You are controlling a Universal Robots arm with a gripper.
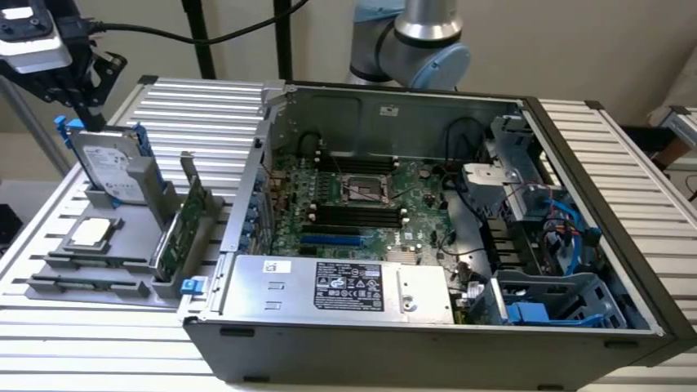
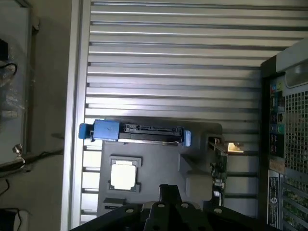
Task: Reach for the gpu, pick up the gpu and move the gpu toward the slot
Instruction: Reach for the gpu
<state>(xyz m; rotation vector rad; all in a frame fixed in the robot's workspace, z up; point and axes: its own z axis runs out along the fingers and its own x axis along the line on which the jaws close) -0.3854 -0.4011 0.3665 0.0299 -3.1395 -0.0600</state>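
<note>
Open case (image 1: 436,351) on a slatted table (image 1: 196,106), with a grey holder (image 1: 122,219) beside it on the exterior view's left. We note a black-and-white label (image 1: 348,286) on the power supply (image 1: 261,286) at the case's near edge, and a pale one on the drive (image 1: 107,167). The writing on both is too small to read. The case contains the board (image 1: 360,208). The holder carries the drive, upright in a blue frame, a processor (image 1: 91,233) lying flat, and the gpu (image 1: 179,229). The gpu stands on edge in the holder's groove, between the drive and the case's outer wall. The gripper (image 1: 87,118) hangs just above the drive's far end, its fingers together and gripping nothing, apart from the gpu. In the wrist view we look down past the gripper (image 2: 169,192) on the drive (image 2: 137,131) and the gpu (image 2: 219,166), both edge-on.
</note>
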